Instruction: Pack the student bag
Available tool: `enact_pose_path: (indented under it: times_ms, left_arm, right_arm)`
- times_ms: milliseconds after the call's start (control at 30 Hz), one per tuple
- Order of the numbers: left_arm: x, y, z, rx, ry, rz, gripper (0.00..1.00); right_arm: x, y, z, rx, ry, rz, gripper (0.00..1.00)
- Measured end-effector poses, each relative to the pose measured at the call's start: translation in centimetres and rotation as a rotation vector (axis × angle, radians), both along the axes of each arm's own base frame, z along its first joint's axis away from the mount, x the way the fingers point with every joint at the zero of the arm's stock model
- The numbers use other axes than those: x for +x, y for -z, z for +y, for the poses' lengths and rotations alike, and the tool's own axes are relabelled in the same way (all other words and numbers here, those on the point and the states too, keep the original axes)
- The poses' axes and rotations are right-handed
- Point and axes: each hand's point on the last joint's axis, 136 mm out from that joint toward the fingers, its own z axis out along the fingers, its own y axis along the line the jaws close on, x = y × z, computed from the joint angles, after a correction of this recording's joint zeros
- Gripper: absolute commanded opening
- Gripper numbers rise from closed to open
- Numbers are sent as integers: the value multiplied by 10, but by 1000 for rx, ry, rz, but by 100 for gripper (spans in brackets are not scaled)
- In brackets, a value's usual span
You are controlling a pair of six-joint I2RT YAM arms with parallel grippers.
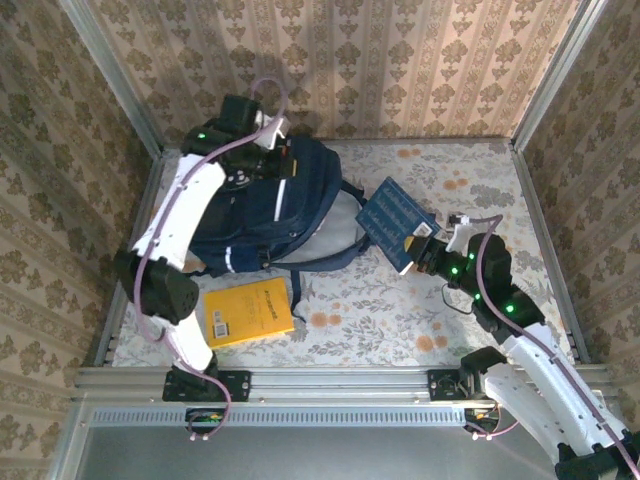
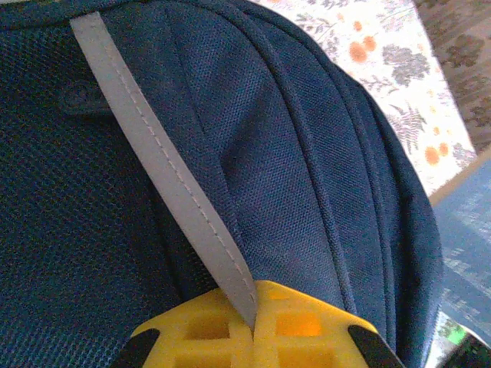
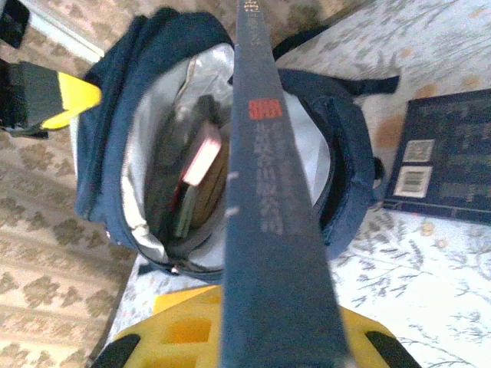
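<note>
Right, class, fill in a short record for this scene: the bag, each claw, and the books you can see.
Bag: student bag lying on the table, main compartment open, pale lining showing
Inside bag: pink-edged book among other dark items
Left claw: shut on the bag's grey strap
Right claw: shut on a blue book, held in front of the opening
Loose on table: yellow book beside the bag; dark book lying flat near the bag

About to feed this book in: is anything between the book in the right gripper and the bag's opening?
Nothing visible blocks it. The blue book in the right gripper points at the open student bag, whose grey strip the left gripper pinches. Books inside lie left of its path.
</note>
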Motion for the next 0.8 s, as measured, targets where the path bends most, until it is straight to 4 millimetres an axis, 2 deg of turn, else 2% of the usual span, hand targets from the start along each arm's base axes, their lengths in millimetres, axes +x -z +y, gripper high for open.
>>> enact_pose_path:
  times_ms: [100,233,500,667,800]
  left_arm:
    - [-13,-21,10,-58,11,-18,0]
    - [-23,-33,12,-143,46,-4,0]
    - [-33,-48,-8,-301,136,34,0]
    - [-40,-64,-22,-398,202,37,0]
    - [-50,-73,-34,-443,266,42,0]
  right_arm:
    - [-3,3,12,28,-70,43,0]
    - [-10,12,29,88,-162,129,0]
    - [-22,21,59,163,-305,238,0]
    - [-20,24,77,209,-335,310,0]
    - [-15,9,97,224,-361,324,0]
